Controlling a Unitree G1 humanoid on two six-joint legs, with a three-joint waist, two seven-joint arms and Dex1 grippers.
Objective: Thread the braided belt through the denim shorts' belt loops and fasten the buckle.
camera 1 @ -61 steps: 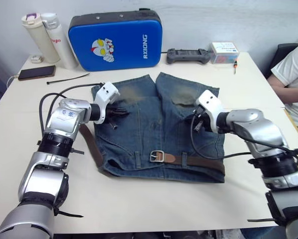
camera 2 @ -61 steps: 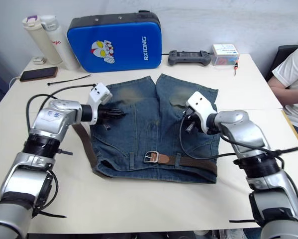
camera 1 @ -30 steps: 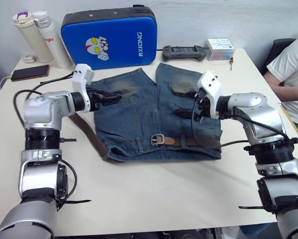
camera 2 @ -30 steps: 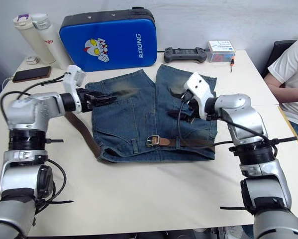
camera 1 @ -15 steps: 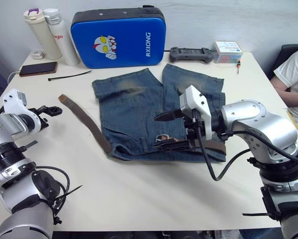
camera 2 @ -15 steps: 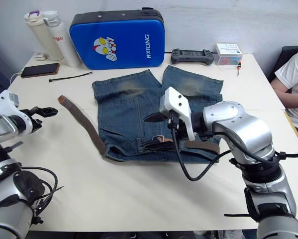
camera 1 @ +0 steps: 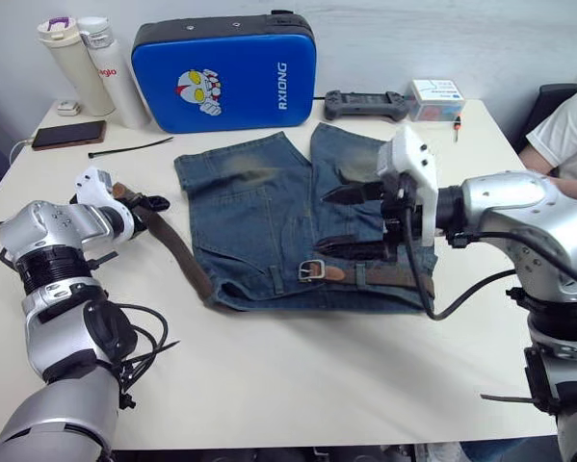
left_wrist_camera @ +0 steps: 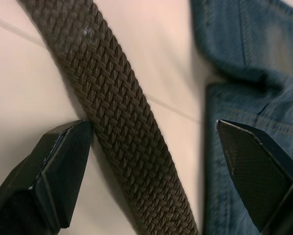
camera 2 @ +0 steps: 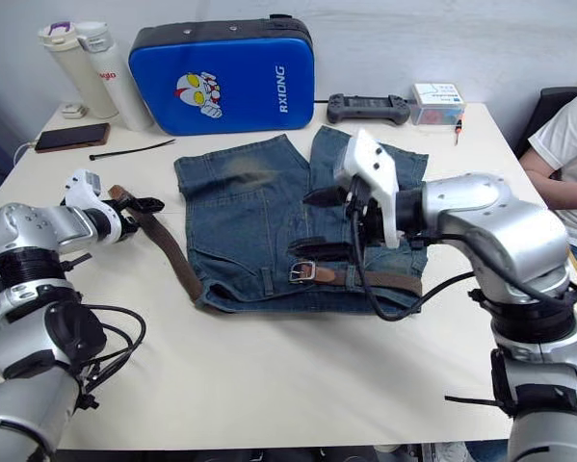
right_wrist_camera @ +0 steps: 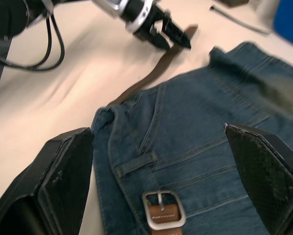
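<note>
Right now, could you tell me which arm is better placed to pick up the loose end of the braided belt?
Left. The left gripper is open right over the braided belt, near its free end beside the denim shorts. The right gripper hovers open above the buckle.

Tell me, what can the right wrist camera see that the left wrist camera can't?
The right wrist view alone shows the small silver metal buckle on its tan leather end, a blue denim belt loop and the left pincer open over the strap. The left wrist view alone shows the long dark-brown braided belt close up, its weave lying between the open pincer's black fingers. Both show the faded blue denim shorts and the pale table.
</note>
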